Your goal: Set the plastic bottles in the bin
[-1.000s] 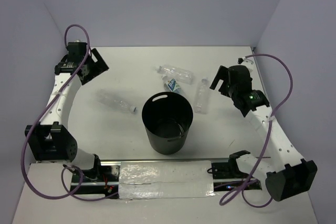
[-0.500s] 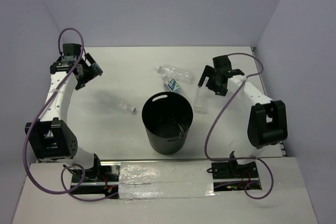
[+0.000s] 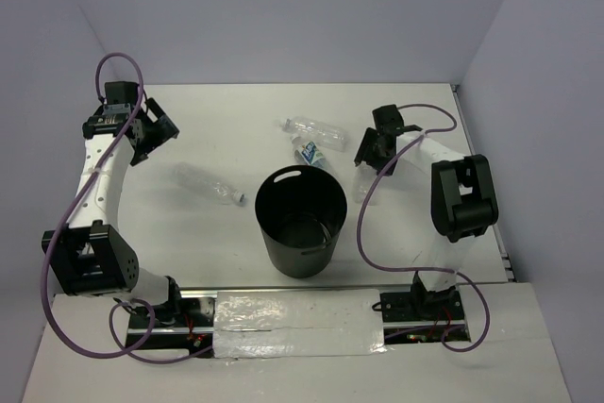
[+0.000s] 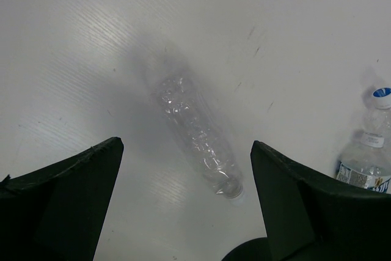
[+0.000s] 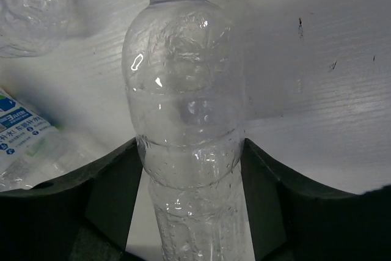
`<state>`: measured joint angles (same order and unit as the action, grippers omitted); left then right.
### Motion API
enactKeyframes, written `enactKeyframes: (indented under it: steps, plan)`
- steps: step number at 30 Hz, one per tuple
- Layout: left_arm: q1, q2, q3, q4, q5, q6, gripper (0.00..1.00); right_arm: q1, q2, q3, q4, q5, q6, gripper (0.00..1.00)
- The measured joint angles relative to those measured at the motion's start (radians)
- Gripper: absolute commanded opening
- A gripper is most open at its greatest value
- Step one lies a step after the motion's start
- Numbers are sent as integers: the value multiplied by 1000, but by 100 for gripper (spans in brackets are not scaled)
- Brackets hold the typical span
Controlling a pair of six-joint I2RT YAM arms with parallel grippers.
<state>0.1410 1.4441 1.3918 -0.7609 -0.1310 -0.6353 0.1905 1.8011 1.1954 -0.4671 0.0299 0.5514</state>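
The black round bin (image 3: pixel 302 197) stands upright mid-table. My right gripper (image 3: pixel 370 154) (image 5: pixel 192 145) is down at the table right of the bin, shut on a clear plastic bottle (image 3: pixel 360 186) (image 5: pixel 183 90); both fingers press its sides below the shoulder. A second clear bottle (image 3: pixel 316 127) (image 5: pixel 30 4) and a blue-and-white labelled bottle (image 3: pixel 310 153) (image 5: pixel 18 126) lie behind the bin. A further clear bottle (image 3: pixel 206 183) (image 4: pixel 195 129) lies left of the bin. Above and beyond it my left gripper (image 3: pixel 151 129) (image 4: pixel 186 145) hangs open and holds nothing.
Pale lavender walls close the table at the back and on both sides. The right arm's purple cable (image 3: pixel 363 224) loops down beside the bin. The labelled bottle (image 4: pixel 366 163) shows at the right edge of the left wrist view.
My right arm swung in from the right, came down over the bottle beside the bin and shut on it. The left arm shifted slightly toward the table's front and left, still open.
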Motion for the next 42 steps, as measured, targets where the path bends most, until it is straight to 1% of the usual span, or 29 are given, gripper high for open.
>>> enactKeyframes:
  steps: [1, 2, 5, 7, 10, 13, 16, 18, 20, 23, 27, 32, 37, 41, 42]
  plan:
    - [0, -1, -1, -2, 1, 0, 99, 0, 1, 0, 2, 3, 0, 58]
    - [0, -1, -1, -4, 2, 0, 99, 0, 0, 0, 2, 7, -2, 57]
    - [0, -2, -1, -4, 5, -2, 99, 0, -18, 2, -8, 26, -3, 56]
    - [0, -2, -3, -3, 8, -6, 99, 0, -63, 4, -36, 42, -7, 56]
    - [0, -2, -13, -3, 13, -21, 99, 6, -196, 35, -84, 67, -18, 58]
    - [0, -2, -36, 0, 24, -28, 99, 25, -367, 117, -90, 100, -39, 58]
    - [0, -2, -60, -1, 37, -34, 99, 98, -518, 235, -73, 134, -74, 58]
    - [1, -2, -71, -1, 48, -49, 99, 174, -593, 310, -54, 143, -103, 58]
    - [1, -2, -83, 4, 63, -58, 99, 271, -651, 345, -29, 146, -135, 58]
    - [1, -1, -108, 14, 88, -80, 99, 386, -716, 329, -16, 126, -182, 59]
    - [0, 1, -157, 31, 126, -104, 99, 496, -770, 238, 2, 71, -220, 61]
    - [-9, 8, -220, 63, 156, -117, 99, 610, -764, 144, -9, 43, -228, 64]
    - [-34, 23, -257, 97, 164, -134, 99, 687, -765, 87, -6, 41, -210, 64]
    - [-55, 44, -278, 135, 168, -151, 99, 730, -766, 52, 13, 42, -189, 71]
    - [-60, 50, -283, 143, 167, -154, 99, 737, -766, 42, 16, 43, -184, 75]
